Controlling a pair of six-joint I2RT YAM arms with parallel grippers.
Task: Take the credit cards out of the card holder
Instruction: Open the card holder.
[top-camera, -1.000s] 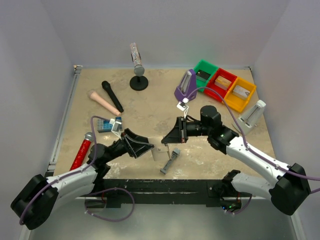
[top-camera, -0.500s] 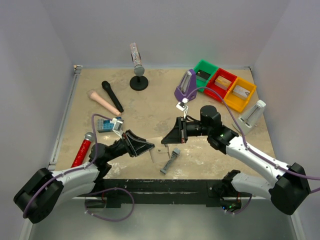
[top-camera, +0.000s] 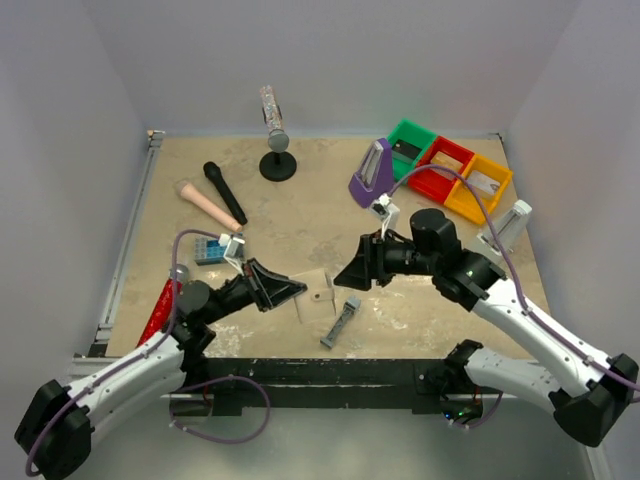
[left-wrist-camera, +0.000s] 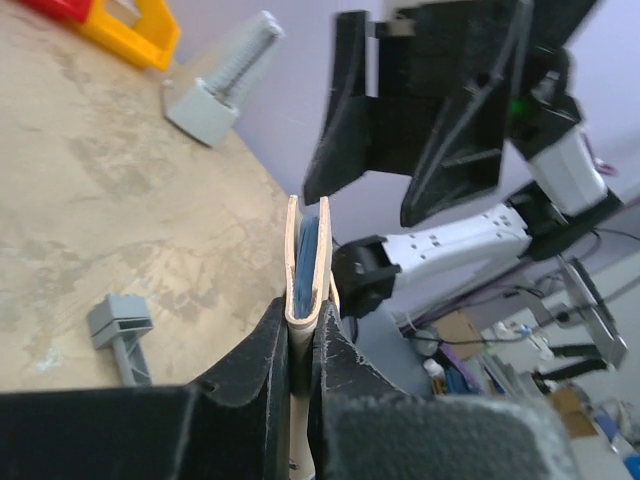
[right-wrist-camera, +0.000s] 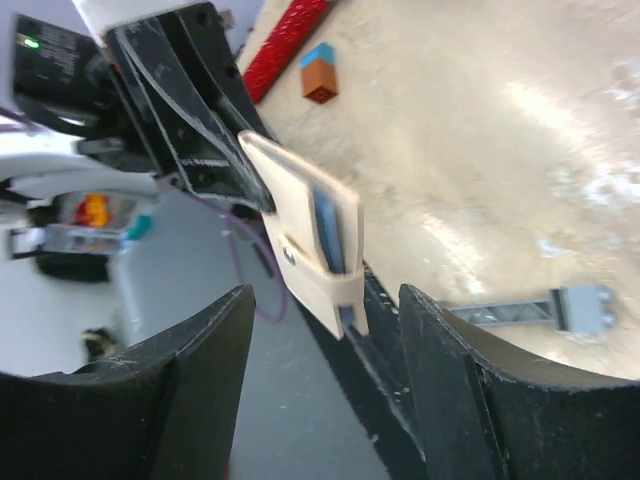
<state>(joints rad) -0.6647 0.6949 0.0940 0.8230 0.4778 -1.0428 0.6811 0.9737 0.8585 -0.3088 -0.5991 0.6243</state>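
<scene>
At centre, left gripper (top-camera: 298, 290) clamps the card holder (top-camera: 320, 291), pointing at the spread right gripper (top-camera: 342, 276). Grey bar (top-camera: 340, 322) seemingly lies clear.

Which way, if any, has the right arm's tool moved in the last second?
Yes. The right tool has pulled back slightly to the right, away from the card holder and toward the coloured bins, which stayed put.

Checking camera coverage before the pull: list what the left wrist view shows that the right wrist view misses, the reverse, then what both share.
Only the left wrist view: the yellow bin and the grey stand. Only the right wrist view: the red microphone and the toy brick. Both: the wallet pinched in the left gripper, the open right gripper facing it, and the grey bar.
</scene>
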